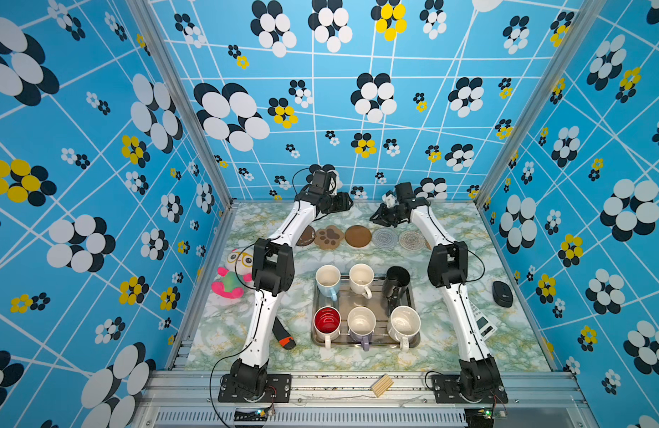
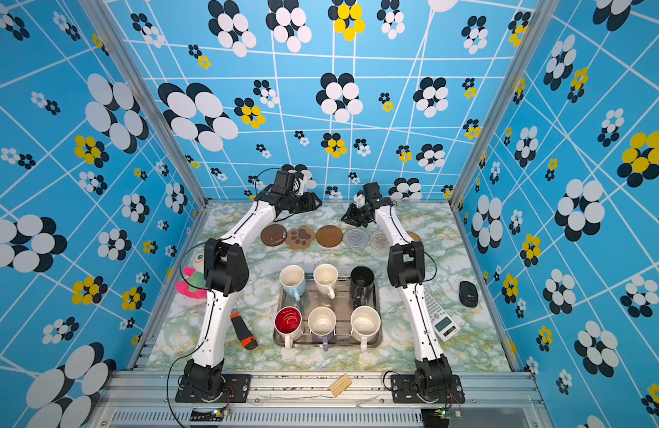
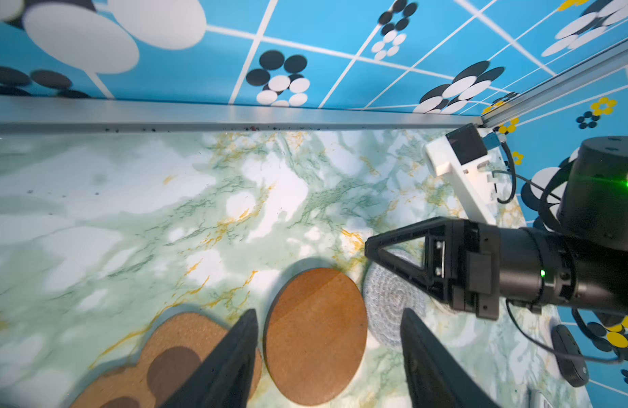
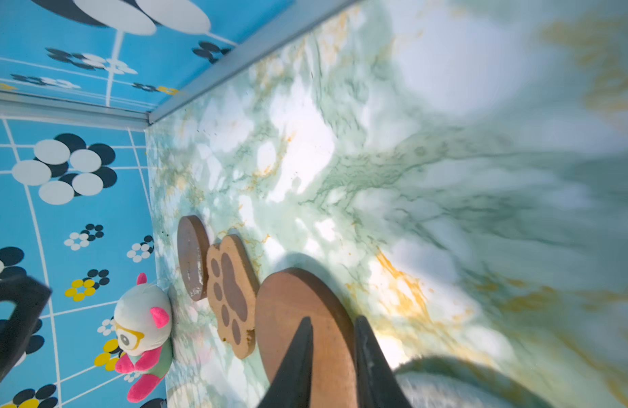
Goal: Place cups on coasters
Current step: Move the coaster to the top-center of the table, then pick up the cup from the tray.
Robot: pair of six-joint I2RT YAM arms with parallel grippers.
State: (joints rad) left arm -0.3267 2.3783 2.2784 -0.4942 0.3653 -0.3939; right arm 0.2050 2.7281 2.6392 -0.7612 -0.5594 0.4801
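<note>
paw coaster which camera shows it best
The right wrist view: the paw coaster is whole and close, toe pads clear. Both top views show it whole but small. The left wrist view shows only part, cut off at the picture's edge.

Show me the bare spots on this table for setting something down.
Free: the marble strip between the coaster row and the tray, and the strip between tray and front rail. Crowded: the tray's six mugs; calculator and mouse beside it.

Green-gold marbled table (image 1: 394, 257), brown disc coaster (image 1: 357, 236), tan brown-padded paw coaster (image 1: 328, 237), seemingly grey woven coaster (image 1: 385, 238).
</note>
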